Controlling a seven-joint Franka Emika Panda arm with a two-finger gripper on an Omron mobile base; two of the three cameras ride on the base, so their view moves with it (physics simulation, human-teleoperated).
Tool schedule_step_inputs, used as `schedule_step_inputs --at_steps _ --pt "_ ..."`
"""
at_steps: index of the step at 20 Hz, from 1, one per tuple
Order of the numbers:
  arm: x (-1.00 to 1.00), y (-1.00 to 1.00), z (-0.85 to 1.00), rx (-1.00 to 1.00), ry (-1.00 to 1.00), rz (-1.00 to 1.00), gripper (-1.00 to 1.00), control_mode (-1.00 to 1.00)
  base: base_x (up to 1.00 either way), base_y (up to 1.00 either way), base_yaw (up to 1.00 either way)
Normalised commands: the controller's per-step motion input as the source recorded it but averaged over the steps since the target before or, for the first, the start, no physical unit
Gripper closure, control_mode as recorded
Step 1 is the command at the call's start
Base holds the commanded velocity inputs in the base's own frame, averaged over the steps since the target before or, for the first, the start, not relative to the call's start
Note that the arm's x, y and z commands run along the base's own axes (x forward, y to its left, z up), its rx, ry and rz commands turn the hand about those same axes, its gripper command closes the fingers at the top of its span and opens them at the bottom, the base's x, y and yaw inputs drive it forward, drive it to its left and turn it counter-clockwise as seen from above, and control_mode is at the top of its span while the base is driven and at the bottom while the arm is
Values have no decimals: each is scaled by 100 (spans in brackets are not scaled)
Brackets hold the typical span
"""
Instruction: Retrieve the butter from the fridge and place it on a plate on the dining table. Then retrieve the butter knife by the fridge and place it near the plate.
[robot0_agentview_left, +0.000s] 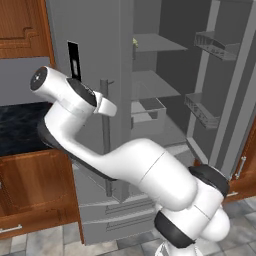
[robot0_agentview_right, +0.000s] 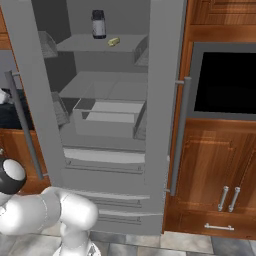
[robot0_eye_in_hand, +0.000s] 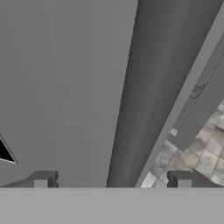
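Inspector: What risk did you judge?

Assessor: The gripper (robot0_eye_in_hand: 112, 181) stood wide open, holding nothing, close against the fridge (robot0_eye_in_hand: 65, 87) door; a reach inward could have struck the door edge.

Inspector: And the butter (robot0_agentview_right: 114, 41)?

Assessor: A small pale yellow stick on the upper shelf, beside a dark jar (robot0_agentview_right: 98, 24).

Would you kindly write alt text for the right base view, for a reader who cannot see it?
An open grey fridge holds a small yellow butter stick beside a dark jar on its top shelf. Wooden cupboards stand to the right, the white arm at lower left.
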Motion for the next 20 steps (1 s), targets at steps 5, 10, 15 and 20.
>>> schedule_step_inputs --at_steps 5,10,15,20 --pt "-64 12 -28 -2 -5 0 -100 -100 0 0 0" --pt "-99 -35 0 6 0 14 -100 -100 0 0 0" --pt "-98 -97 0 31 -2 25 -100 -100 0 0 0" --pt "-37 -100 -1 61 0 15 -100 -100 0 0 0"
